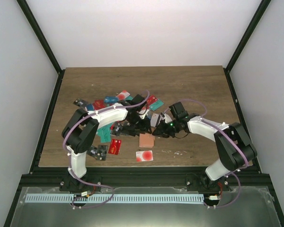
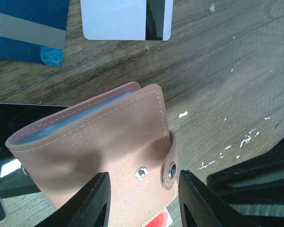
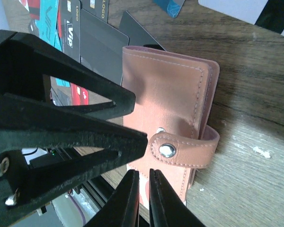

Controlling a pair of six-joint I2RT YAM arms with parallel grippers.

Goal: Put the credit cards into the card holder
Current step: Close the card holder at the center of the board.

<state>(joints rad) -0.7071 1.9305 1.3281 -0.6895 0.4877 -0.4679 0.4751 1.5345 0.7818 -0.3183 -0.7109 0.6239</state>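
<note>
The tan card holder (image 1: 146, 140) lies on the table between both grippers. In the left wrist view the holder (image 2: 94, 151) is folded, and its strap (image 2: 172, 169) sits just off the snap stud. My left gripper (image 2: 142, 203) is open, its fingers (image 2: 97, 203) straddling the holder's near end. My right gripper (image 3: 143, 196) is shut, its tips just beside the strap's (image 3: 180, 149) free end on the holder (image 3: 165, 94). Credit cards (image 1: 113, 100) lie scattered behind the arms. A red card (image 1: 115, 146) and a white card with a red dot (image 1: 144, 156) lie near the front.
A white striped card (image 2: 118, 19) and a blue card (image 2: 23, 28) lie beyond the holder. Black cards (image 3: 99, 42) lie beside it. A red-and-white card edge (image 2: 163, 220) shows under the holder. Black frame rails border the table (image 1: 203, 94).
</note>
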